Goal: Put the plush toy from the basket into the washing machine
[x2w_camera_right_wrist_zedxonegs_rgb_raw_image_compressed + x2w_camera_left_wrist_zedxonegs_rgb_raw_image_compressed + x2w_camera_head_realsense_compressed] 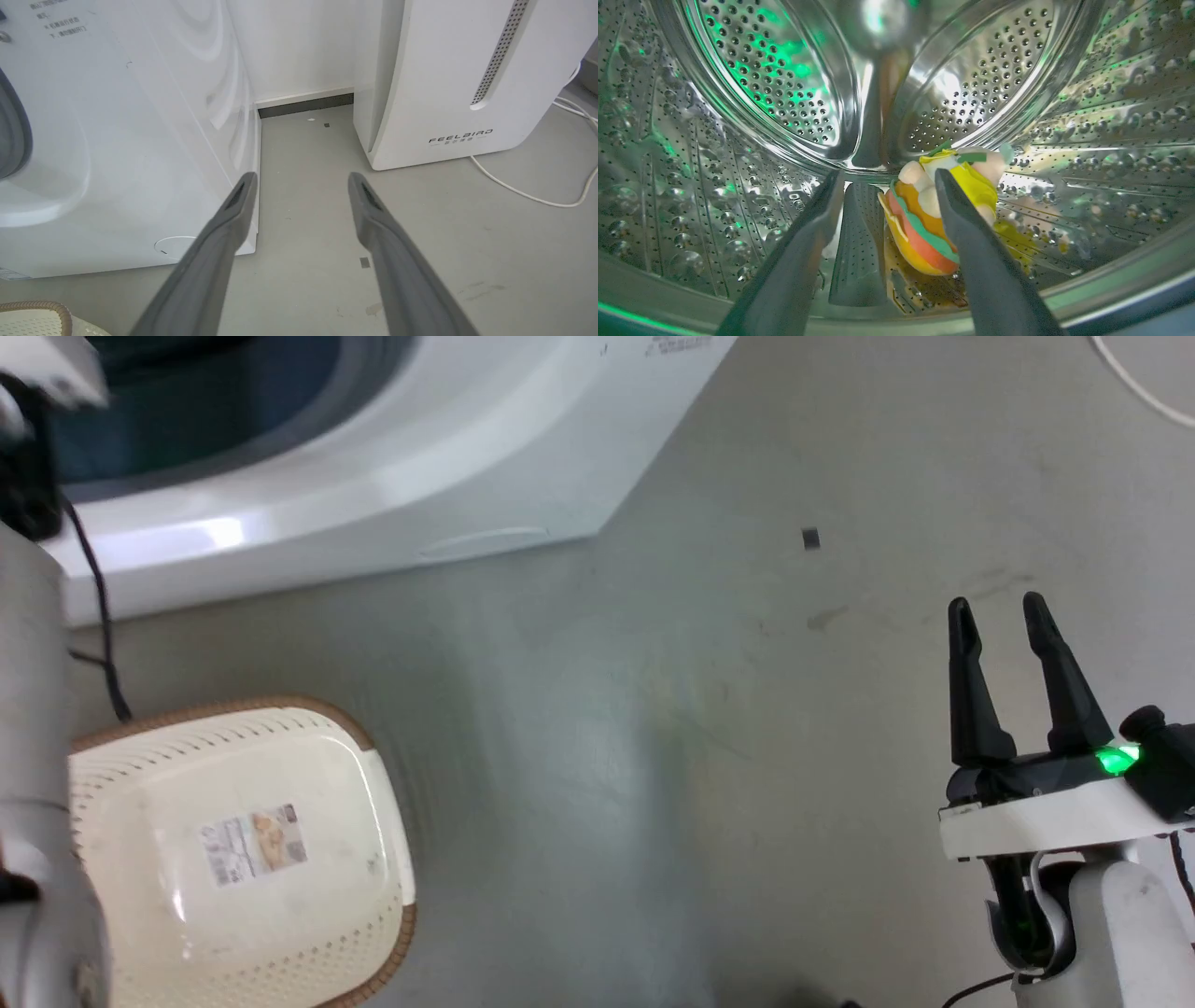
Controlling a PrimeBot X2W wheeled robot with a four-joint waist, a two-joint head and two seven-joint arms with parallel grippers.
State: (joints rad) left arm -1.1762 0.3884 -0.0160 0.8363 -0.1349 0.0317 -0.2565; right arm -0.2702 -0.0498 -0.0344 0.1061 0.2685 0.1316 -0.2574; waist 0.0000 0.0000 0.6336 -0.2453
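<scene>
In the left wrist view the plush toy [920, 219] lies on the floor of the washing machine's shiny steel drum [738, 140], with its peach limbs, yellow top, orange bottom and green trim showing. My left gripper [889, 175] is inside the drum and open; its right finger [971, 242] crosses in front of the toy without clamping it. The white washing machine [373, 495] fills the upper left of the head view. The cream basket [280, 705] stands at the lower left, with just the paper label on its floor. My right gripper [997, 605] hangs open over the grey floor.
My pale left forearm [33, 756] runs up the left edge toward the washer opening. The white FEELBIRD appliance [444, 84] stands right of the washer, with a white cable [537, 196] on the floor. The right gripper [302, 176] faces the gap between them.
</scene>
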